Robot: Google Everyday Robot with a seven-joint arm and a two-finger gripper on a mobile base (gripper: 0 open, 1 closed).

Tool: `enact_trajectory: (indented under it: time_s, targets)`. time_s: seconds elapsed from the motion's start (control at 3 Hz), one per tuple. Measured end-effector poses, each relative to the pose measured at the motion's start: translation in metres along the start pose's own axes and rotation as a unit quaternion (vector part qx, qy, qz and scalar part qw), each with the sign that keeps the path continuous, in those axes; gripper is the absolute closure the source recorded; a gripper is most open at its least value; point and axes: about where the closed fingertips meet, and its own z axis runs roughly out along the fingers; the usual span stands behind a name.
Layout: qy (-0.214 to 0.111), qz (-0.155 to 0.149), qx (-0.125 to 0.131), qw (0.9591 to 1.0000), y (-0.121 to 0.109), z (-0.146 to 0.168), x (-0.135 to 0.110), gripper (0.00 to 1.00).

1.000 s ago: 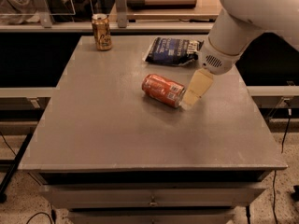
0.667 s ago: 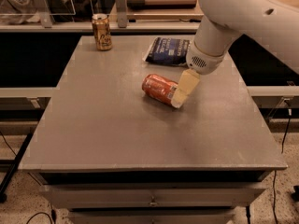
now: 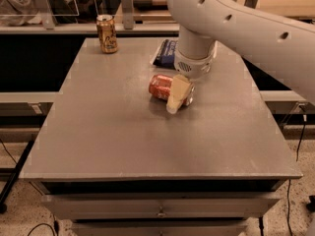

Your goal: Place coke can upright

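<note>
Camera view: gripper (image 3: 176,100) @ coke can (image 3: 160,86), lying flat

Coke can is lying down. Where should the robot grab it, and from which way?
Probably around the round body of the coke can, near its middle, coming down from above. It lies on its side on the table, so both curved sides are free. The gripper is over the can's right-hand end.
</note>
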Motion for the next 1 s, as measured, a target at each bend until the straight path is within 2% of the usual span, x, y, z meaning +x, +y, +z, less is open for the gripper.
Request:
enact_trajectory:
  time_s: [0.33, 0.67, 1.0]
  targets:
    - [0.02, -0.005, 0.014, 0.9997, 0.009, -0.006, -0.012, 0.0]
    - [0.026, -0.023, 0.02, 0.9992, 0.02, -0.013, -0.026, 0.0]
    - [0.018, -0.037, 0.013, 0.9991, 0.029, -0.012, -0.035, 0.0]
